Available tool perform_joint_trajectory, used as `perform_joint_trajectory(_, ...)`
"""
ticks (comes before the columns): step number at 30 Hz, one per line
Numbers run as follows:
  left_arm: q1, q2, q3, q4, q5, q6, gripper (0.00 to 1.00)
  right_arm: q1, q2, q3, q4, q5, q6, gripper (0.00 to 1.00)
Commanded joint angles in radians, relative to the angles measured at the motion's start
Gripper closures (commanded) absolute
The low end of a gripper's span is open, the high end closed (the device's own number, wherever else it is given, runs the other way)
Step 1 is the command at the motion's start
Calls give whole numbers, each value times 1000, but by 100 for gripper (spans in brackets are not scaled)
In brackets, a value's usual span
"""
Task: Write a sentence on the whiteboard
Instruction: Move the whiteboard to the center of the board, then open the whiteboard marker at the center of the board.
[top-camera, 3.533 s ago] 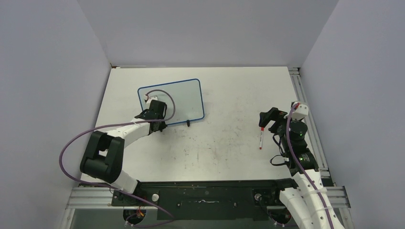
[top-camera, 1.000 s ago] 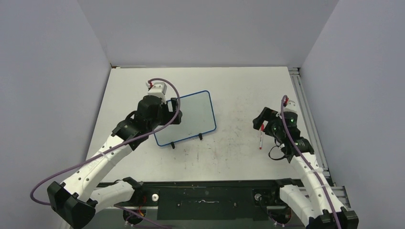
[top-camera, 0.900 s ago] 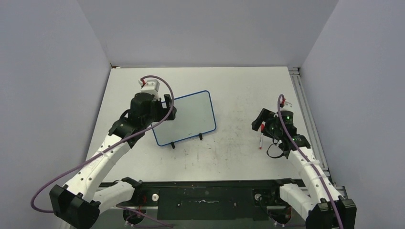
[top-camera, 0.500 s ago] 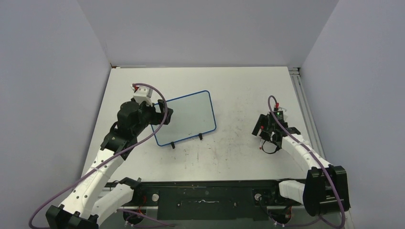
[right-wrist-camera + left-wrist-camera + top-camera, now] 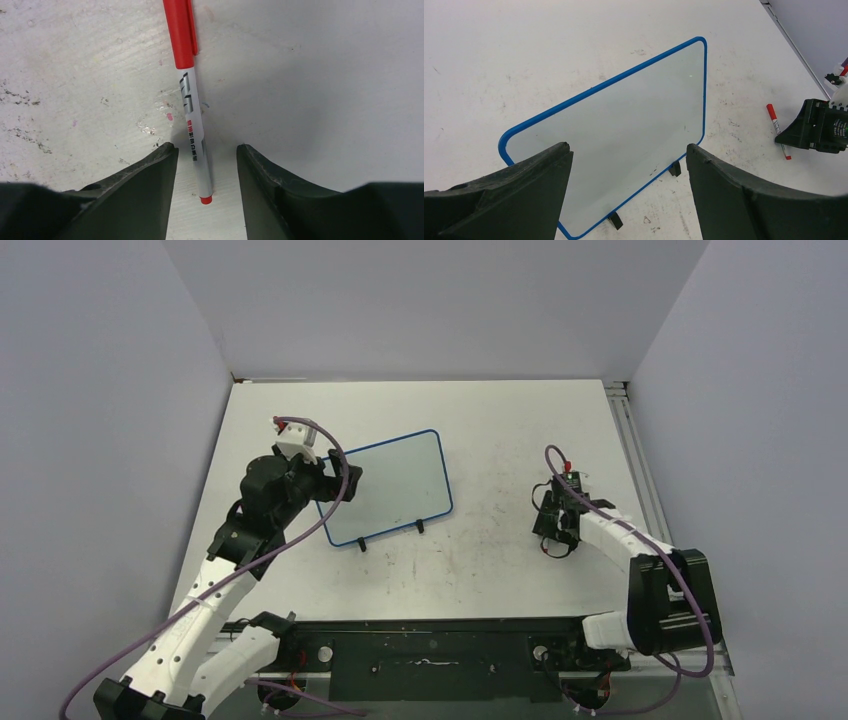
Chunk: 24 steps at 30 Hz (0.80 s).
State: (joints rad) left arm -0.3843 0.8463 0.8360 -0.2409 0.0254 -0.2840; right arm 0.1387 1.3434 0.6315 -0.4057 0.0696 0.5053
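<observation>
The whiteboard [image 5: 395, 480], blue-framed and glossy, stands tilted at the table's middle left on two black clip feet [image 5: 675, 169]. Its face [image 5: 624, 115] is blank; no sentence is in view. My left gripper [image 5: 343, 483] hovers at the board's left edge, open and empty [image 5: 628, 146]. A red-capped white marker [image 5: 192, 110] lies flat on the table. My right gripper [image 5: 206, 147] is down over the marker's tail end, its fingers [image 5: 150, 175] straddling the barrel with a narrow gap on each side. From the left wrist view the marker [image 5: 777, 129] pokes out beside the right gripper [image 5: 819, 132].
The tabletop [image 5: 480, 440] is scuffed white, with grey walls on three sides. An aluminium rail [image 5: 640, 470] runs along the right edge. A black cable loop [image 5: 557, 548] hangs by the right gripper [image 5: 553, 520].
The right gripper came down over the marker and its jaws narrowed around it. The left gripper backed off to the left of the whiteboard, opening. The board has not moved in the last second.
</observation>
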Motion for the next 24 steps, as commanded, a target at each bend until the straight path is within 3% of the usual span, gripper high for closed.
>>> perform_joint_trajectory(1,1,-11,-3,42,11,6,18,37,32,56,11,77,-24,56)
perform_joint_trajectory(10,1,-21,-8,42,9,6,18,73,75,70,15,90,-26,76)
perform_joint_trajectory(15,1,-24,-9,49,27,13,18,100,52,76,10,87,-38,94)
perform_joint_trajectory(24,-27,-47,-51,129,209,57,18,214,-83,135,-76,36,-62,95)
